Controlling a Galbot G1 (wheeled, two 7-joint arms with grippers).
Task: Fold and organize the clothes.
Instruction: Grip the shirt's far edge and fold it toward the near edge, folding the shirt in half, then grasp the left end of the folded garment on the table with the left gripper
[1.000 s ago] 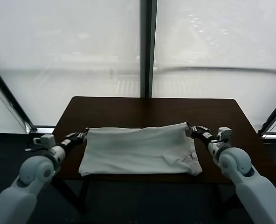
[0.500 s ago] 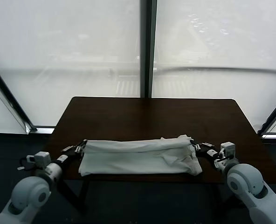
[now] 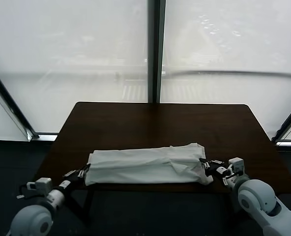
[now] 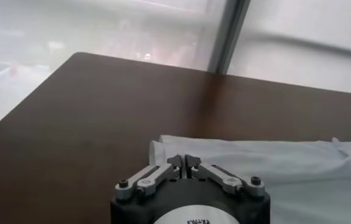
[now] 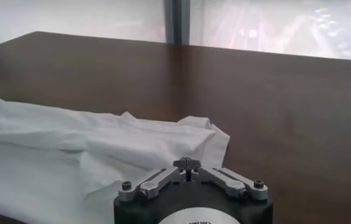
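Both grippers still at T-shirt [image 3: 146,164] ends | shirt now a narrower folded band | left gripper [image 4: 184,162] clenched on shirt's left end | right gripper [image 5: 188,164] clenched on shirt's right end

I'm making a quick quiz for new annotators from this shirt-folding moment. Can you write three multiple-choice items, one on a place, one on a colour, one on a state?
1. Where does the shirt lie on the table?
A. along the near edge
B. at the far edge
C. hanging off the left side

2. What colour is the shirt?
A. red
B. white
C. blue

3. How is the shirt lying?
A. spread flat
B. folded into a long band
C. rolled into a ball

Answers: 1 A, it lies by the left gripper and right gripper; 2 B, all views show white; 3 B, layered edges show.
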